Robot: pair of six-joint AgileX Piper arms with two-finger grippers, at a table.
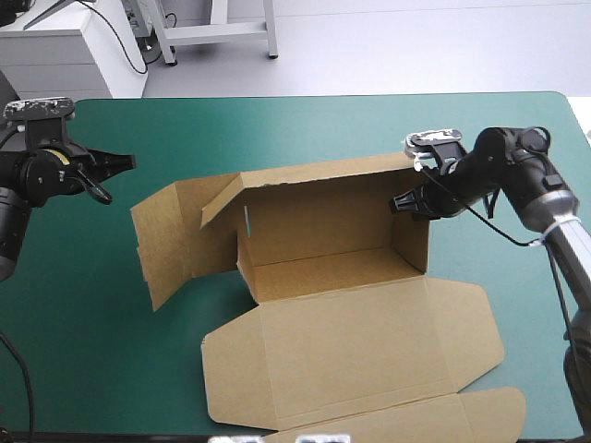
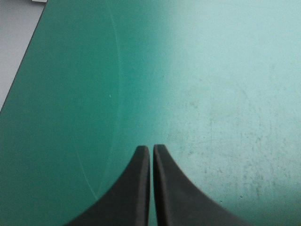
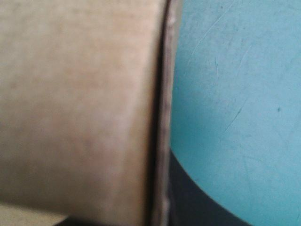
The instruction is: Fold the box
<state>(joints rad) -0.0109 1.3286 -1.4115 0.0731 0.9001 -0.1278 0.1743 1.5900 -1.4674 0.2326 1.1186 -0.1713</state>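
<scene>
Box [image 1: 351,337]: matt brown board. Teal-green cover [image 1: 277,129]: matt, faintly scratched.

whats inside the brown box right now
Inside the brown cardboard box only its own bare floor shows; nothing lies in it. The right black claw grips the right wall's top; in the wrist view that wall covers its inner finger.

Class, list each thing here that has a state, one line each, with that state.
box: half-formed, two walls upright.
lid: lying flat, open.
left wall: splayed outward, untucked.
left gripper: shut, empty, clear of the box.
right gripper: shut on the box's right wall.
</scene>
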